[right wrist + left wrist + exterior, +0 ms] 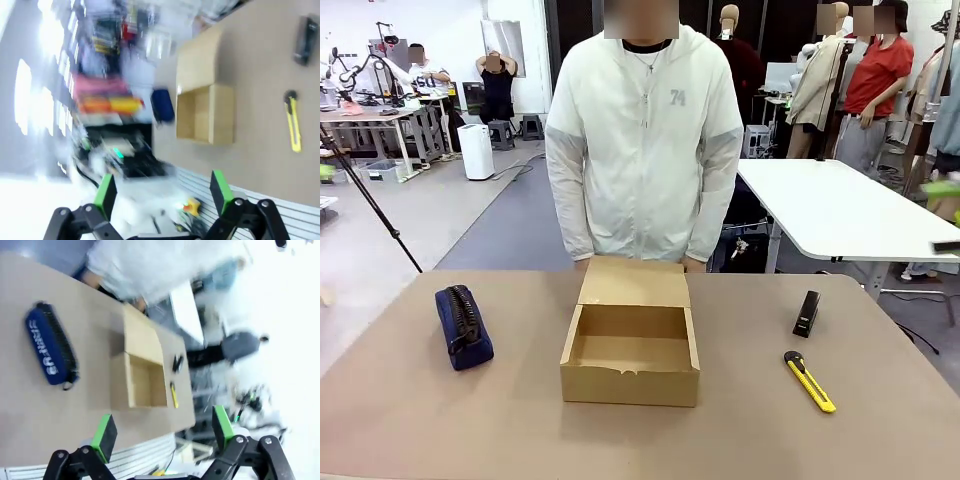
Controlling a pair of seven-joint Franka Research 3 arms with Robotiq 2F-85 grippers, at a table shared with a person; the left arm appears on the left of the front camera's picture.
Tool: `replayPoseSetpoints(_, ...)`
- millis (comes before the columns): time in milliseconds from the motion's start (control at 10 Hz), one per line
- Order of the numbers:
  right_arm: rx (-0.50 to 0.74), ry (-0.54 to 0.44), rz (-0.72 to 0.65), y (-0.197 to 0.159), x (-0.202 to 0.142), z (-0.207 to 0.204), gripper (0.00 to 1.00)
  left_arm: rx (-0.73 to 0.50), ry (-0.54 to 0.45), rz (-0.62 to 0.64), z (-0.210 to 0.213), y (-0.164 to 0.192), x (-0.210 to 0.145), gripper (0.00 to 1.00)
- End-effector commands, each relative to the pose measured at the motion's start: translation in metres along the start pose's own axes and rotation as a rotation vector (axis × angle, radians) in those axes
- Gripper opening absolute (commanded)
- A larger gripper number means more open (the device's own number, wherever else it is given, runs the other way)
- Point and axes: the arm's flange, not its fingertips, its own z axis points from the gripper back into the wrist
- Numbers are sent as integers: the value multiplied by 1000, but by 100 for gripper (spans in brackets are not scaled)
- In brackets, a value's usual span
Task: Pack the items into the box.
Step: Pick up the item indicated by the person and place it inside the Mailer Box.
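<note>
The brown cardboard box [631, 353] stands open at the table's middle, its flap lid [634, 283] folded back toward the person; nothing shows inside it. A dark navy zippered pouch [463, 326] lies to the box's left. To the right a black stapler [806, 313] stands, and a yellow-and-black utility knife [809, 380] lies nearer me. My left gripper [162, 432] hangs open above the table's near edge, with the pouch [50, 345], box [140, 372], knife [173, 395] and stapler [177, 363] ahead of it. My right gripper [162, 192] is open too, looking at the box [205, 112], knife [293, 121] and stapler [303, 40].
A person in a white jacket [643, 140] stands at the far edge right behind the box. A white table [840, 210] stands beyond at the right, and other people work at desks farther off. Bare tabletop [410, 410] lies in front of the box on both sides.
</note>
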Motion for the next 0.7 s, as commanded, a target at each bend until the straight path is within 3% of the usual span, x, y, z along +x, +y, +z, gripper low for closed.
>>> replayPoseSetpoints(0, 170, -248, -194, -67, 0, 31, 100, -74, -190, 185, 46, 65, -11, 100)
replayPoseSetpoints(200, 150, -380, -280, -112, -6, 61, 100, -80, -313, 291, 78, 107, -21, 100)
replayPoseSetpoints(300, 67, -414, -272, -121, -8, 60, 100, 28, -343, 298, 74, 116, -22, 100)
replayPoseSetpoints(400, 129, -320, -304, -113, -14, 76, 100, -44, -284, 281, 108, 99, 0, 100)
replayPoseSetpoints(600, 129, -320, -304, -113, -14, 76, 100, -44, -284, 281, 108, 99, 0, 100)
